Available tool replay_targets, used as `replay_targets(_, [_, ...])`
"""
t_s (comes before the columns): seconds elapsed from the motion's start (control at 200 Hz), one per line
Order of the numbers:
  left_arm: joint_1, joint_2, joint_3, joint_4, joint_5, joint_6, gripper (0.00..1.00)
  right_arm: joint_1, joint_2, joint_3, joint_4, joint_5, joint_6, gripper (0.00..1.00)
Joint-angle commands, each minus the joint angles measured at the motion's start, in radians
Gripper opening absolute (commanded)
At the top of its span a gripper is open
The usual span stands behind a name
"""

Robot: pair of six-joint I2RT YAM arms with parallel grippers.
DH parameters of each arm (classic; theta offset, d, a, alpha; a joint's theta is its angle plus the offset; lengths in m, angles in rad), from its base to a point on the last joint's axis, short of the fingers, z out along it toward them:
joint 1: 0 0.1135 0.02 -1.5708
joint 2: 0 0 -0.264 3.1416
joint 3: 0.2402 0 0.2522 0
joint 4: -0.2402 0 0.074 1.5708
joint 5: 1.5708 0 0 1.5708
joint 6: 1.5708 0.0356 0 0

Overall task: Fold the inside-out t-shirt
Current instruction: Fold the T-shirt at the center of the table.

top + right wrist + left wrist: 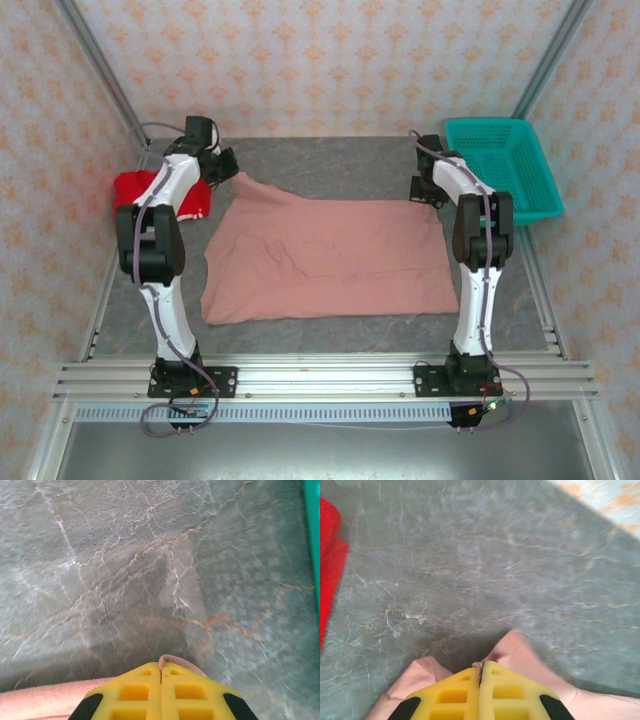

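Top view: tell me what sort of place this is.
Probably a robot test cell: wallpapered panels on metal posts box in a grey table; the t-shirt lies between left arm and right arm, bolted to a rail.

Matt pink cloth t-shirt, veined stone-look table, plastic mesh basket

Grey table bears pink t-shirt, red garment, teal basket.

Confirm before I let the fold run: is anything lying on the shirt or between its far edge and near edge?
Nothing visible. The left gripper and right gripper are shut on the far corners of the shirt; its surface is bare. The red garment and the basket lie off to either side.
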Motion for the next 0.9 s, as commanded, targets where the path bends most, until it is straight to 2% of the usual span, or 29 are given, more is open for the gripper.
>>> replay_targets(0.0, [-0.009,-0.120,-0.098,0.053,0.021,-0.033,0.00,-0.011,-0.136,-0.071,0.055,0.030,-0.028,0.01])
replay_targets(0.445, [-0.035,-0.558,-0.565,0.123,0.011,-0.102,0.00,-0.010,-0.462,-0.456,0.152,-0.003,0.083,0.02])
replay_targets(0.626, [-0.039,-0.692,-0.681,0.079,-0.022,-0.098,0.00,-0.010,-0.525,-0.540,0.143,-0.002,0.125,0.03])
replay_targets(0.896, [-0.040,-0.791,-0.796,0.025,-0.047,-0.078,0.00,-0.010,-0.526,-0.579,0.101,0.020,0.132,0.03])
